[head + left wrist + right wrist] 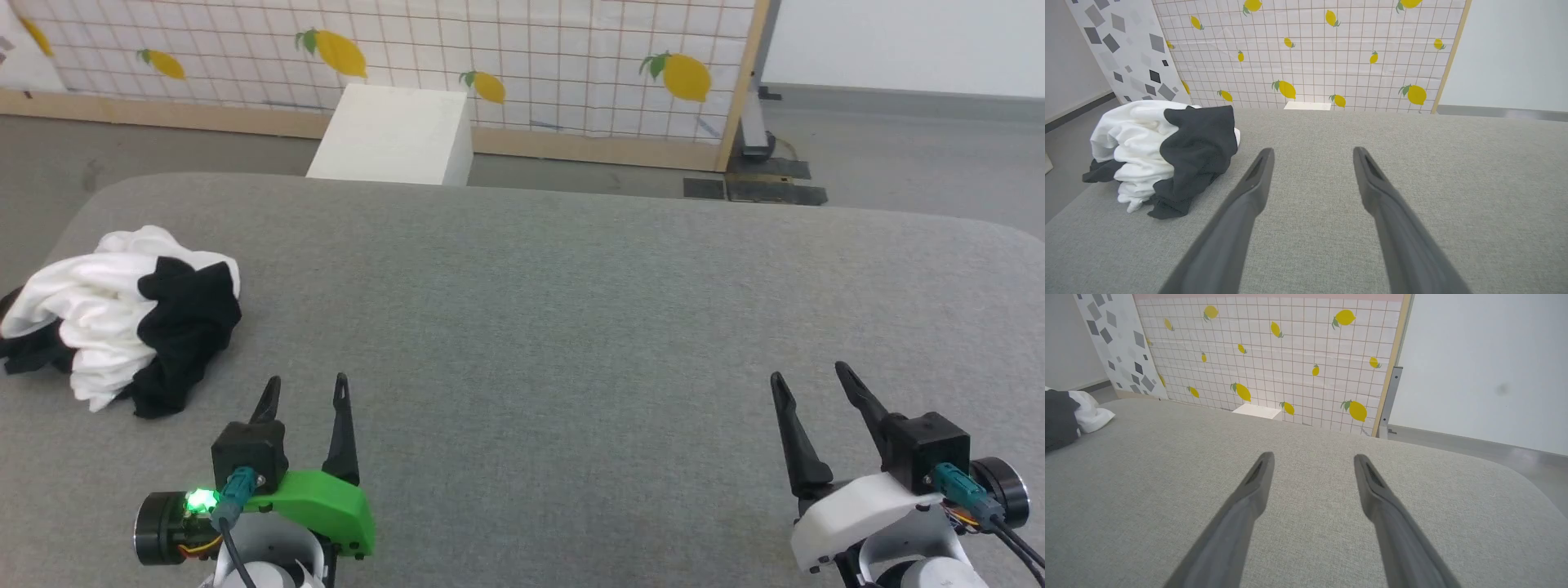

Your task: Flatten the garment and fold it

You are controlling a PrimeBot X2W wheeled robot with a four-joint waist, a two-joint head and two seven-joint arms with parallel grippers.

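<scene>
Left pincer (pixel 308 380) and right pincer (pixel 808 372) stand apart, empty. Garment (pixel 122 318) lies bunched at nine o'clock on the worktop (pixel 522 310), near its edge. Risk: a blind grab catches several layers or drags it overboard.

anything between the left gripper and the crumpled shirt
Nothing: a bare stretch of the grey padded surface lies between the left gripper and the garment, seen in the head view and the left wrist view.

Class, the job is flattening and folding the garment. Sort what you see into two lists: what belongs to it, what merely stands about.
Belongs: garment, left gripper, right gripper, grey table.
Standing about: white box, lemon-print screen, speckled panel.
</scene>
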